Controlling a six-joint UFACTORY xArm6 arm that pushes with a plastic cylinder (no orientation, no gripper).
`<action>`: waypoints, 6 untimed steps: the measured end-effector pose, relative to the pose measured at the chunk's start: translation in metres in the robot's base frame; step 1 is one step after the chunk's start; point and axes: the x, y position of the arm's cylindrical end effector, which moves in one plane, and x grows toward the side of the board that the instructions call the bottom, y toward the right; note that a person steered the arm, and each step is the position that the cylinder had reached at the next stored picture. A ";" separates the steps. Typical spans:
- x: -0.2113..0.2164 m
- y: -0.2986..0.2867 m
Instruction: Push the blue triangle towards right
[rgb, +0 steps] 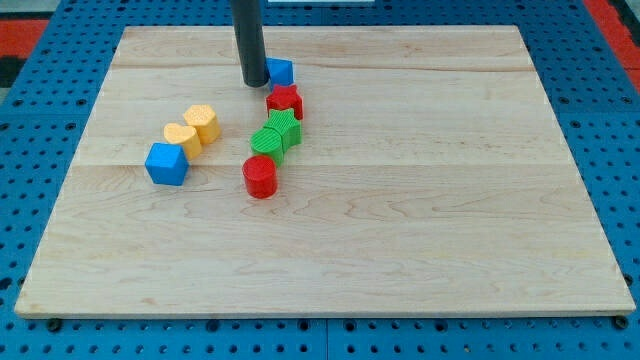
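The blue triangle (281, 71) lies near the view's top, left of centre, on the wooden board (420, 200). My tip (253, 83) stands right against its left side, partly hiding it. Just below the triangle sits a red block (285, 102). Below that are two green blocks (285, 127) (267, 141) side by side, then a red cylinder (260, 176).
Two yellow blocks (202, 121) (181, 136) and a blue cube (166, 164) sit at the view's left. A blue pegboard (620, 150) surrounds the board.
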 end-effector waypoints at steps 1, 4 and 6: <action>-0.015 -0.012; -0.018 0.050; 0.002 0.083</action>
